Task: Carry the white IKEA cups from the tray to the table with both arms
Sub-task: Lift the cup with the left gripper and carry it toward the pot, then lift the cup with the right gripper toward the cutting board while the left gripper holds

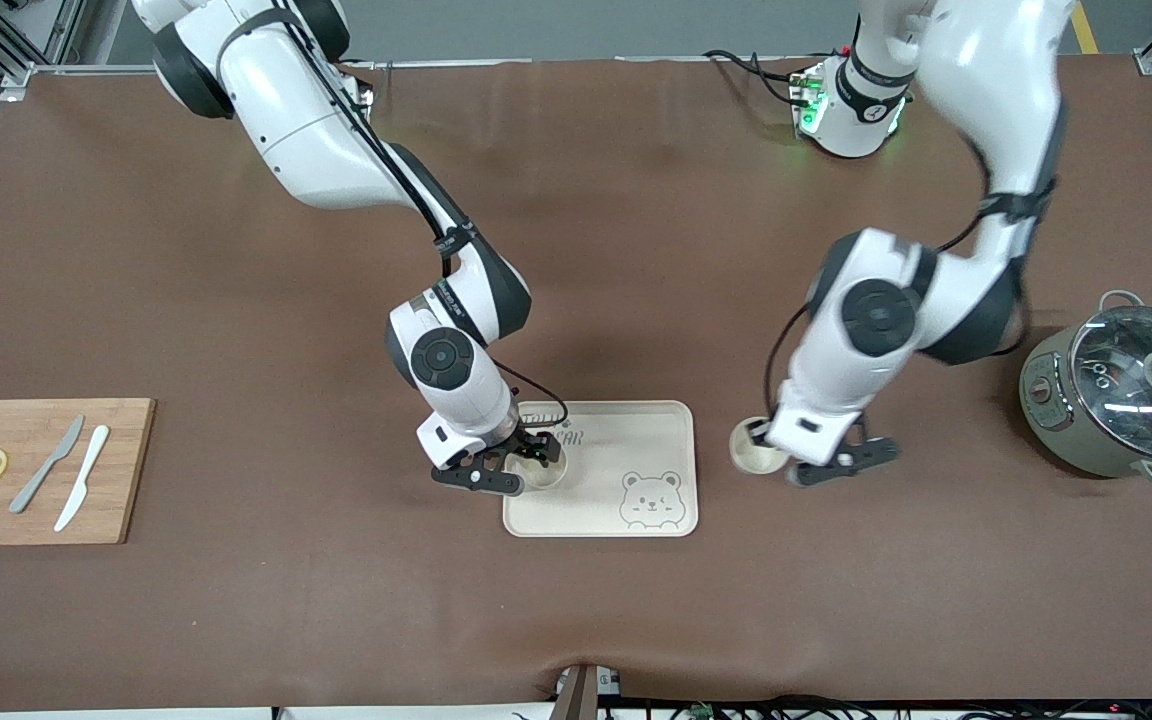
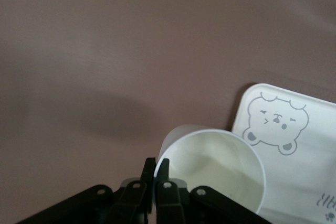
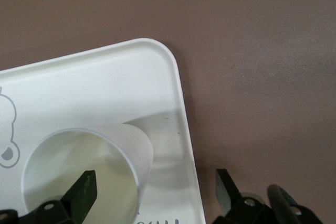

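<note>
One white cup [image 1: 548, 474] stands on the bear tray [image 1: 636, 440], at the corner toward the right arm's end. My right gripper [image 1: 534, 462] is open around that cup's [image 3: 79, 171] wall, one finger inside [image 3: 84, 192] and the other outside it over the tray's edge. The gripper [image 3: 155, 187] holds nothing. The second white cup [image 1: 754, 450] is just off the tray, toward the left arm's end. My left gripper [image 1: 776, 455] is shut on its rim. In the left wrist view the two fingers [image 2: 164, 174] pinch the cup's [image 2: 210, 166] wall, one inside, one outside.
A grey-green pot with a glass lid [image 1: 1116, 395] stands at the left arm's end. A wooden cutting board [image 1: 36, 440] with lemon slices, a grey knife and a white knife lies at the right arm's end. The bear drawing [image 1: 652, 498] marks the tray's near part.
</note>
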`<state>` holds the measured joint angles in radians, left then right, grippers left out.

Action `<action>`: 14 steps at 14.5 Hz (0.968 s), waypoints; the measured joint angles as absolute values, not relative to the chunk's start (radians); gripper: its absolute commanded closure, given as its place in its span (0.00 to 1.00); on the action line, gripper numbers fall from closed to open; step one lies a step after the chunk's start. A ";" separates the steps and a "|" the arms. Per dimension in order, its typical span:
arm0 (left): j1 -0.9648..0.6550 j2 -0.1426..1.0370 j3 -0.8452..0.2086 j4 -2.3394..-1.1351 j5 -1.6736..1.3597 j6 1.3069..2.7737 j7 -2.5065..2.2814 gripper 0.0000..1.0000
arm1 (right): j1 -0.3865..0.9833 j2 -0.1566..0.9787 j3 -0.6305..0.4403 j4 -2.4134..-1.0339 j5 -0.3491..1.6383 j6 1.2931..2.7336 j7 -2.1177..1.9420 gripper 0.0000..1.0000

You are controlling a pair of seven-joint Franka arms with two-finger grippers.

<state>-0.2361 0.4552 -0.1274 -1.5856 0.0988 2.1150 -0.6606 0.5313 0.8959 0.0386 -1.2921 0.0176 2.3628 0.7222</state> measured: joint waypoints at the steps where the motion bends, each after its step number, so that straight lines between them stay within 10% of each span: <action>1: -0.199 0.416 -0.128 -1.586 0.069 2.071 -0.601 1.00 | 0.531 0.897 0.038 -1.292 0.018 2.365 0.722 0.00; 9: 0.079 0.193 -0.196 -1.784 0.019 1.982 -0.287 1.00 | 0.536 0.907 0.038 -1.292 0.017 2.378 0.722 0.00; 14: 0.157 0.089 -0.221 -2.019 -0.033 2.159 -0.192 1.00 | 0.537 0.907 0.038 -1.292 0.017 2.379 0.722 0.67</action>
<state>0.1571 0.0885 -0.2214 -2.0190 -0.0335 2.1595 -0.1920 0.5366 0.9072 0.0383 -1.2920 0.0173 2.3787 0.7220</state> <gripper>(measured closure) 0.952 0.295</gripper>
